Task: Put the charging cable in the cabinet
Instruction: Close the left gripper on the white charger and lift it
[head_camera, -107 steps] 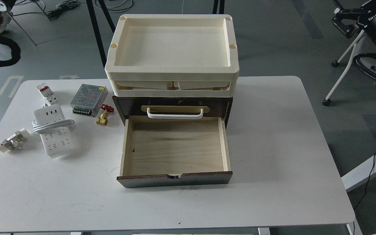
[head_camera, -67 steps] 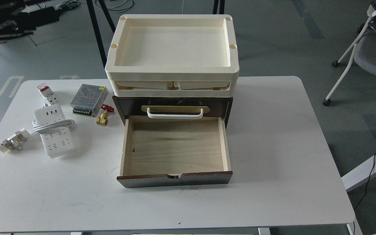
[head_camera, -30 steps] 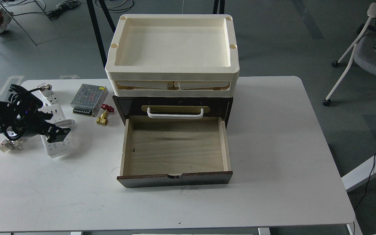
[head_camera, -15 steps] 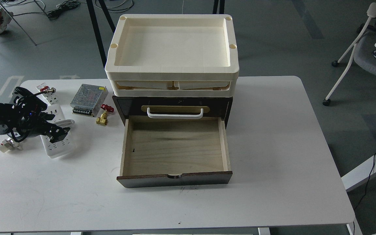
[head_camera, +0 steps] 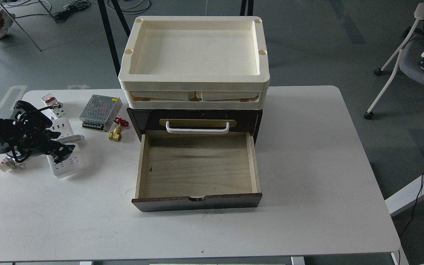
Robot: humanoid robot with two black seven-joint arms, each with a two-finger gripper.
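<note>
Plastic, rigid and fairly light, charging cable (head_camera: 64, 156) is lying on desk (head_camera: 307, 154) left of cabinet (head_camera: 197, 198), where we are poising left claw (head_camera: 63, 151), spread unclear, over its midsection.

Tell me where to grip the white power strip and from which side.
Grip the charging cable across its narrow width at mid-body, coming from above. It lies flat on the table, long sides exposed, cord wrapped round the middle. The left gripper hangs over that spot.
</note>
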